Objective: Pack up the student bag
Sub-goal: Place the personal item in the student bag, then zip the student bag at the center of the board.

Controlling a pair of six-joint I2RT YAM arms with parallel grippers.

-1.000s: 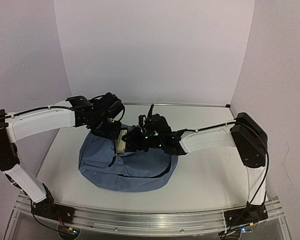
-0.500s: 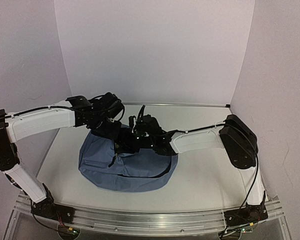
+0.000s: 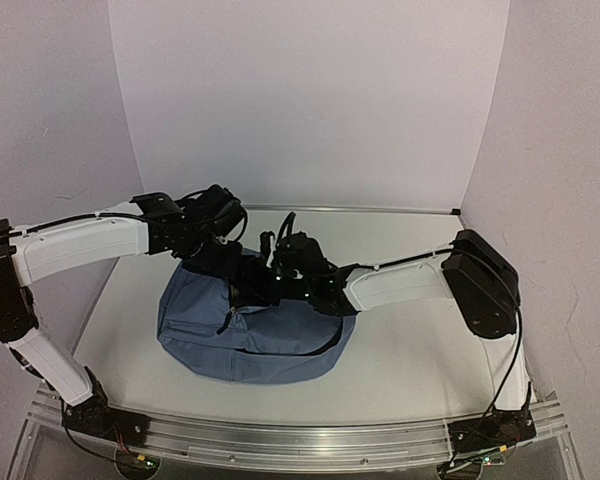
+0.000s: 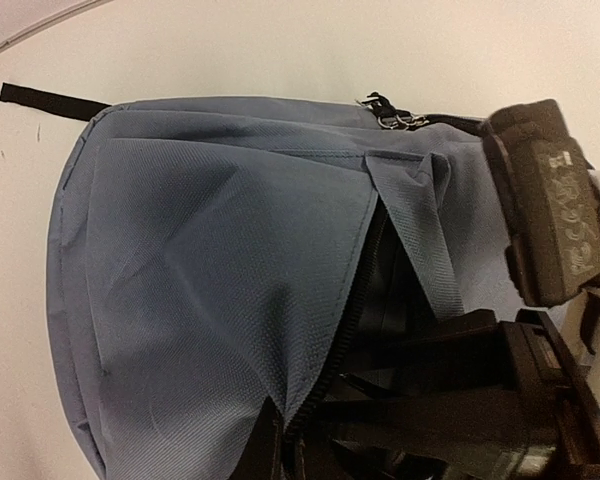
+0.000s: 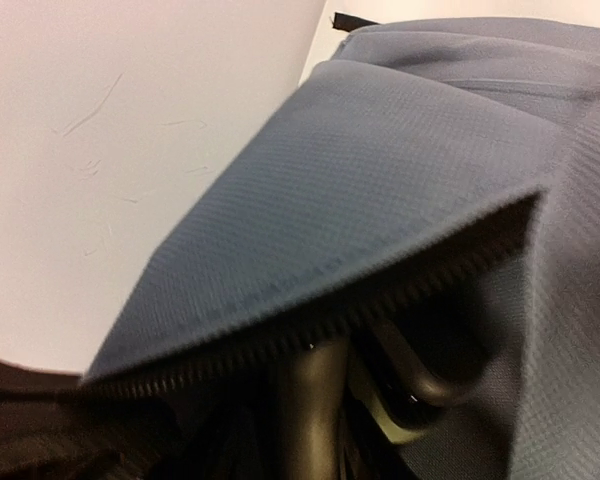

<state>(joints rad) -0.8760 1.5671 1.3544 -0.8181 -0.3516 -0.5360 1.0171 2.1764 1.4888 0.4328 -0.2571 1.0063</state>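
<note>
Bag [image 3: 250, 340] lies at the middle of the table [image 3: 410, 350]. Left gripper [image 4: 285, 450] is pinched shut on its zipper edge [image 4: 350, 300], lifting the mouth. The pale item seen a second ago is out of sight. Right gripper [image 5: 365, 385] reaches inside, spread indeterminate. Item likely deposited.

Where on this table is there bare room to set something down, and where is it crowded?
Open: the table right of the student bag; the strip between bag and near rail. Crowded: the bag's mouth, where the left arm and right arm meet.
</note>
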